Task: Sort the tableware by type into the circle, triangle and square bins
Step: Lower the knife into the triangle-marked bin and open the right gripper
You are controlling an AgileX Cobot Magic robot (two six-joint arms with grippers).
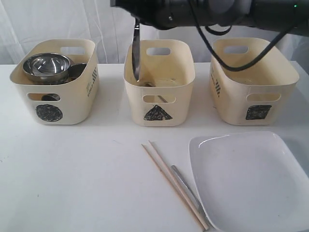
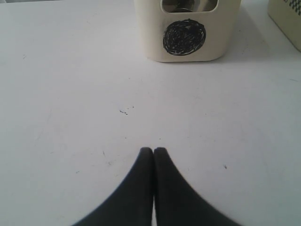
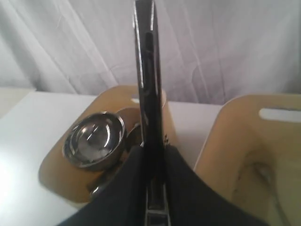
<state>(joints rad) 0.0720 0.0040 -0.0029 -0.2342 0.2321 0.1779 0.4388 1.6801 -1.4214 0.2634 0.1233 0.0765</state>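
In the exterior view, three cream plastic tubs with cut-out handles stand in a row at the back of the white table (image 1: 72,169), with clear gaps between them: the circle bin (image 1: 77,106) on the left, the triangle bin (image 1: 140,106) in the middle and the square bin (image 1: 231,108) on the right. The circle bin holds one shiny round steel bowl (image 1: 46,67) with a second steel vessel (image 1: 77,71) just beside it. Some steel cutlery (image 1: 154,92) lies on the floor of the triangle bin. One steel knife (image 1: 136,53) hangs upright from the black right arm (image 1: 193,9), with its tip still in the air near the triangle bin. In front, two pale wooden chopsticks (image 1: 173,186) lie side by side on a slant. One steel utensil (image 1: 188,192), of a kind I cannot tell, lies between them and the rim of the one glossy white square plate (image 1: 251,183). The table's left front is bare. In the left wrist view, the left gripper (image 2: 153,151) has its dark fingers pressed together on nothing, well above bare table, and the circle bin (image 2: 221,28) with its scribbled black disc stands well ahead. In the right wrist view, the right gripper (image 3: 153,153) is clamped on the flat knife (image 3: 145,70), with the bowl (image 3: 94,139) in the circle bin (image 3: 56,179) to one side and the triangle bin (image 3: 235,136) to the other.
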